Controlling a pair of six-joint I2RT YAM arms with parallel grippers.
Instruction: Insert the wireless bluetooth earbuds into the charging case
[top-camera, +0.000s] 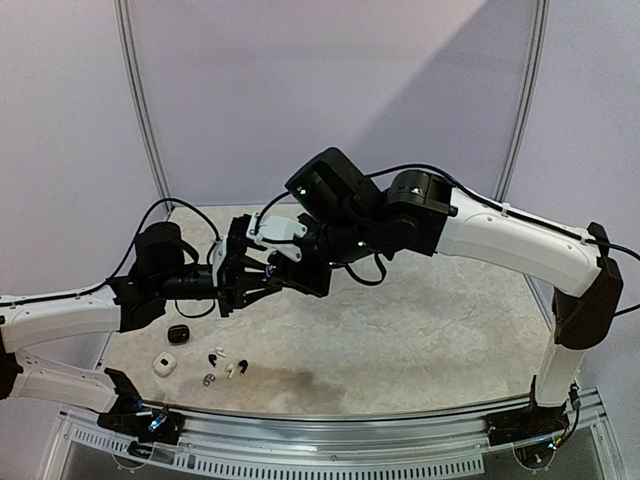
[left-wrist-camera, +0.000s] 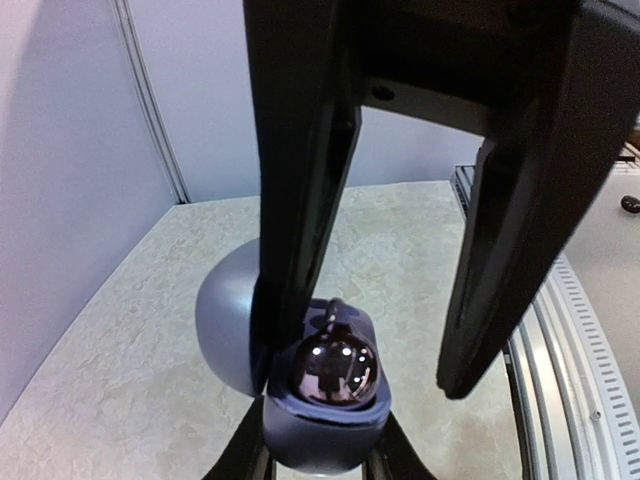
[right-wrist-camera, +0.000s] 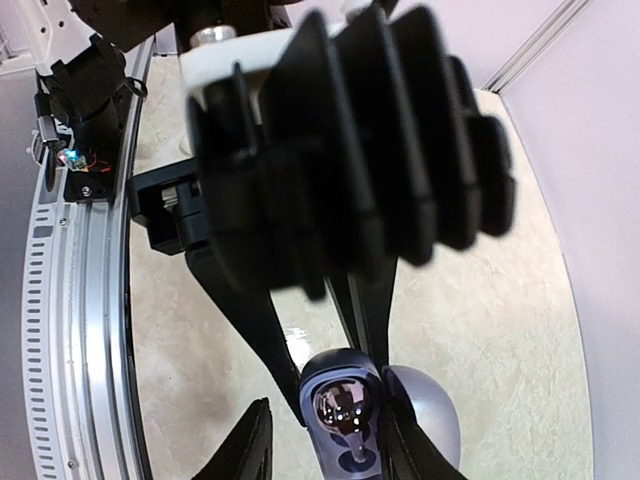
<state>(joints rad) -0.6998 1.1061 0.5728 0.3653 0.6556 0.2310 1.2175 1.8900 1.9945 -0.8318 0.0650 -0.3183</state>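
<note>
Left gripper (top-camera: 268, 277) clamped tight on the open greyish-lavender charging case (left-wrist-camera: 325, 440), held in the air above the table (top-camera: 450, 330). Glossy earbud (left-wrist-camera: 335, 370) sits in the case. Right gripper (left-wrist-camera: 365, 376) has its jaws apart and straddles the case: one finger against the lid (left-wrist-camera: 225, 320) side, the other clear. It holds nothing. Loose earbuds (top-camera: 232, 370) lie on the table below.

The left arm (top-camera: 60, 312) and right arm (top-camera: 515, 245) — white shells, black joints — trail looping black cables (top-camera: 150, 212).
</note>
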